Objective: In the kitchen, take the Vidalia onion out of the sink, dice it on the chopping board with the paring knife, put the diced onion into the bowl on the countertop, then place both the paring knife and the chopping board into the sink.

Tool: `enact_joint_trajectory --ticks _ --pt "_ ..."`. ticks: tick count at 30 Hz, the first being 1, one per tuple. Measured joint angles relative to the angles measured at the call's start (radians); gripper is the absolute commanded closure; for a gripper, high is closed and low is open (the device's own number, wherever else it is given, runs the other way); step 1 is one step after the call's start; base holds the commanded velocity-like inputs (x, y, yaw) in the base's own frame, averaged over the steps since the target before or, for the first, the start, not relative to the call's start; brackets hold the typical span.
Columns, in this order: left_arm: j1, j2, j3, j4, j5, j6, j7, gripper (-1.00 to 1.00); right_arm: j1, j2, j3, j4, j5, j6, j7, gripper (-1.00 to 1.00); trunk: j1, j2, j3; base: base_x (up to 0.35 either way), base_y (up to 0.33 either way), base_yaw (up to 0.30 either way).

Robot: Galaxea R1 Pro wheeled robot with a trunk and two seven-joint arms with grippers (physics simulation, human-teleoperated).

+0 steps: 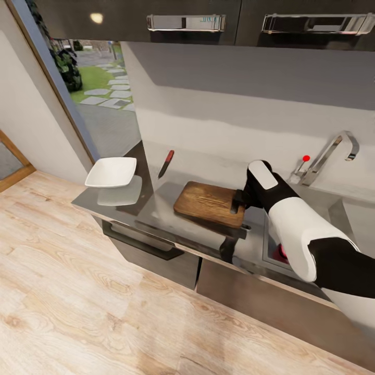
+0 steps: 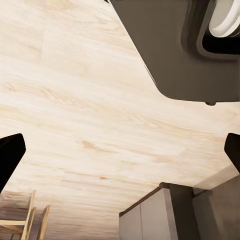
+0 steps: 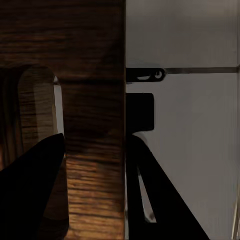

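Note:
The dark brown chopping board [image 1: 208,202] lies on the glossy grey countertop [image 1: 156,208], slot handle toward the sink [image 1: 270,248]. My right gripper [image 1: 238,201] is at that end. In the right wrist view the gripper [image 3: 95,137] is shut on the chopping board [image 3: 90,60]: one finger is in the slot and the other is outside the end edge. The red-handled paring knife [image 1: 166,163] lies behind the board. The white bowl [image 1: 111,172] stands at the counter's left end and looks empty. The Vidalia onion is partly in view in the sink. My left gripper [image 2: 120,152] hangs open over the wooden floor.
The chrome tap [image 1: 333,151] with its red-tipped lever [image 1: 305,158] rises behind the sink. My right forearm [image 1: 297,229] covers most of the basin, where the reddish onion [image 1: 282,254] peeks out. Dark wall cabinets [image 1: 187,21] hang overhead. A window [image 1: 99,78] is at left.

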Motion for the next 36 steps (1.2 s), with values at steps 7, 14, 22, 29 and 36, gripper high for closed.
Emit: enact_joint_trajectory --ticks 7,14,22,29,36 --pt "0.0 0.0 0.0 0.0 0.0 0.0 0.0 -1.0 0.0 0.0 0.014 -0.005 0.003 -0.001 0.0 1.0 0.0 0.0 0.0 0.0 0.0 0.0" --pt "0.0 0.0 0.0 0.0 0.0 0.0 0.0 -1.0 0.0 0.0 0.016 -0.006 0.003 -0.001 0.0 1.0 0.0 0.0 0.0 0.0 0.0 0.0" --pt "0.0 0.0 0.0 0.0 0.0 0.0 0.0 -1.0 0.0 0.0 0.017 -0.007 0.004 0.0 0.0 1.0 0.0 0.0 0.0 0.0 0.0 0.0" --pt "0.0 0.0 0.0 0.0 0.0 0.0 0.0 -1.0 0.001 0.0 0.021 0.045 0.013 0.019 -0.001 -1.0 0.0 0.0 0.0 0.0 0.0 0.0" --pt "0.0 0.0 0.0 0.0 0.0 0.0 0.0 -1.0 0.001 0.0 0.021 0.045 0.011 0.017 -0.001 -1.0 0.0 0.0 0.0 0.0 0.0 0.0"
